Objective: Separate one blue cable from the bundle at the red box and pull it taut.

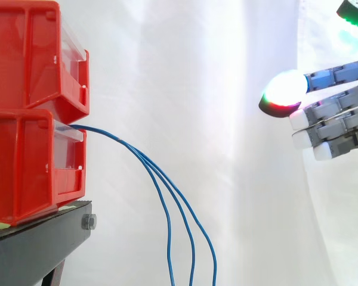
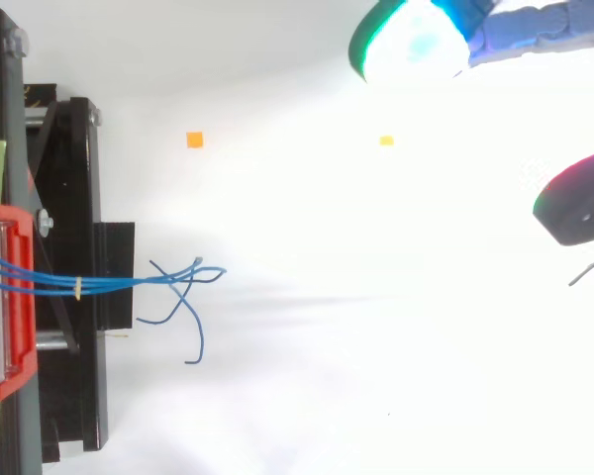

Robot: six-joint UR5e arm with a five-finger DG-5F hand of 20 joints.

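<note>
Three blue cables (image 1: 161,185) come out of the lower red bin (image 1: 30,164) and droop down and to the right, fanning apart as they fall. From above the cables (image 2: 129,282) run bundled off the red bin (image 2: 5,297), held by a small yellow tie, and their loose ends cross. My hand (image 1: 337,110) is at the far right, well away from the cables and to the right of their hanging part. Its fingers point left, straight and spread, with glowing pads (image 2: 411,45), and nothing is between them.
Two red bins are stacked, the upper red bin (image 1: 36,56) over the lower, on a black stand (image 1: 36,244) at the left. A white curtain lies behind. Two small orange and yellow markers (image 2: 194,140) lie on the white floor.
</note>
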